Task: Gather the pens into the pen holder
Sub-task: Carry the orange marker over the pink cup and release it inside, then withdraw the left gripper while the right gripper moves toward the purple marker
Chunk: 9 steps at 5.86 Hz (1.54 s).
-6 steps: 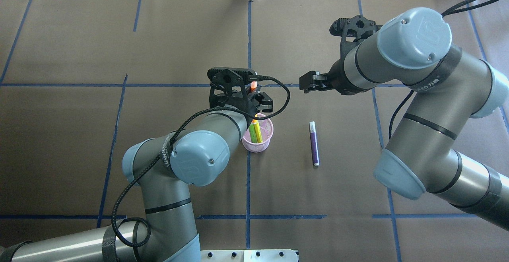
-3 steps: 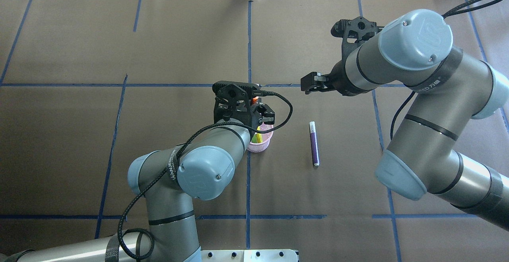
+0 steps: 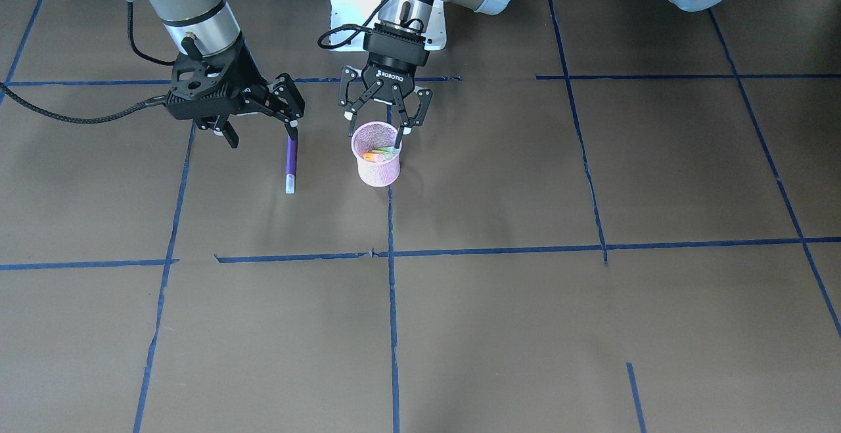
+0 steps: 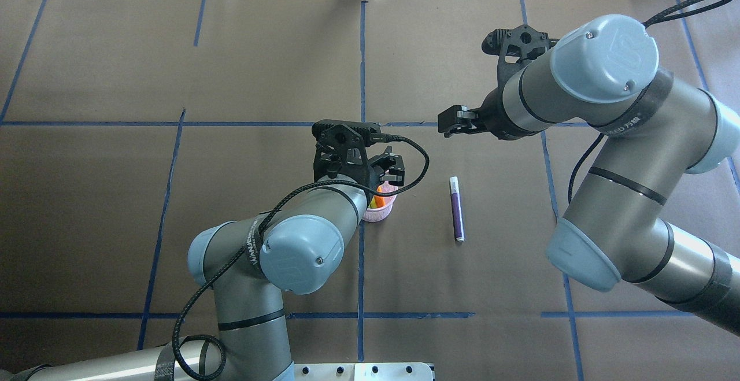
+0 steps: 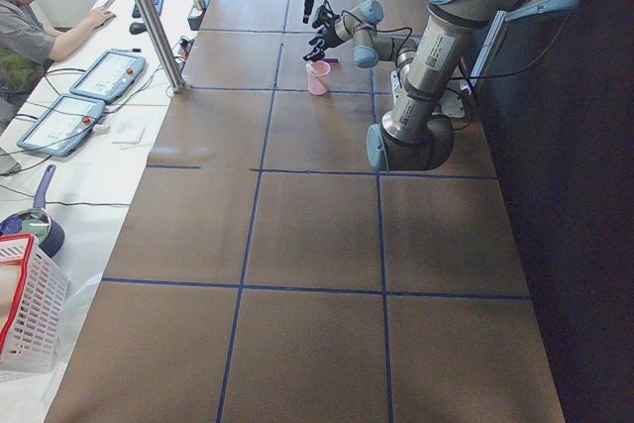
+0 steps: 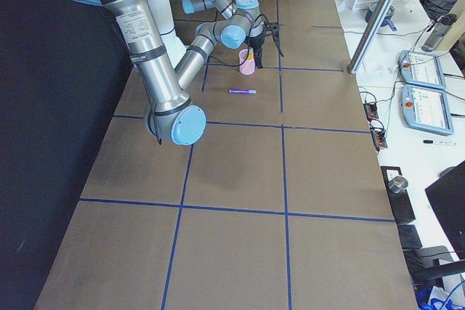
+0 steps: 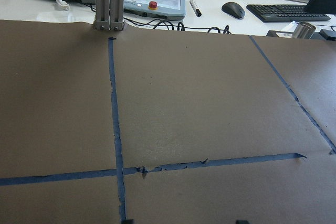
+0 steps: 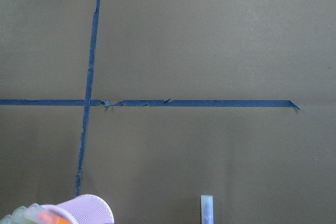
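Observation:
The pink mesh pen holder (image 3: 376, 169) stands upright near the table's middle; it also shows in the overhead view (image 4: 380, 214). The orange pen (image 3: 372, 156) and the green pen (image 3: 388, 151) lie inside it, cap ends at the rim. My left gripper (image 3: 380, 129) hangs open and empty straight above the holder's mouth. The purple pen (image 4: 457, 209) lies flat on the table to the holder's right, its pale cap pointing away from the robot. My right gripper (image 3: 261, 132) is open and empty, above the table just past the purple pen's (image 3: 291, 160) far end.
Brown paper marked with blue tape lines (image 4: 362, 51) covers the table. A metal post (image 7: 109, 1) stands at the far edge, with control tablets and an operator's desk behind it. The right wrist view shows the holder's rim (image 8: 84, 209) and the purple pen's cap (image 8: 207, 207).
My left gripper, which held the orange pen, moved down over the holder and opened; the orange pen now lies in the holder. The right arm has barely moved.

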{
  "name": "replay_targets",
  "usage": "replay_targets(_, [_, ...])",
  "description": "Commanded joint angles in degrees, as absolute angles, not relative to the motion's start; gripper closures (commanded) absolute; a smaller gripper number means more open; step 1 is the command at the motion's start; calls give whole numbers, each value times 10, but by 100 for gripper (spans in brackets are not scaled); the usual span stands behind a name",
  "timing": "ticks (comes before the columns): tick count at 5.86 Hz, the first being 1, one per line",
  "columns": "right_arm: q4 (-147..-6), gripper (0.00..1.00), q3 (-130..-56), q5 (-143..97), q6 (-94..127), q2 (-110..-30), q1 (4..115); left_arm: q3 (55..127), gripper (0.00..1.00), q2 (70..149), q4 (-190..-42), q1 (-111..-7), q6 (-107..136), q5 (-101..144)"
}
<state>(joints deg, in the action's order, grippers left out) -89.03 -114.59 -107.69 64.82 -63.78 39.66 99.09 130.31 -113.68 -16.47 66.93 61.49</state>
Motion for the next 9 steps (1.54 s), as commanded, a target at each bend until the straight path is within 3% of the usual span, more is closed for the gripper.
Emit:
replay_targets(1, [-890, 0, -1145, -1078, 637, -638, 399, 1032, 0, 1298, -1127, -170, 668, 670])
replay_targets(3, [-890, 0, -1145, -1078, 630, -640, 400, 1077, 0, 1289, -1050, -195, 636, 739])
replay_targets(5, [-889, 0, -1151, -1077, 631, -660, 399, 1123, 0, 1253, -942, -295, 629, 962])
replay_targets(9, [-889, 1, -1126, -1067, 642, -689, 356, 1122, 0, 1226, -834, -349, 578, 1079])
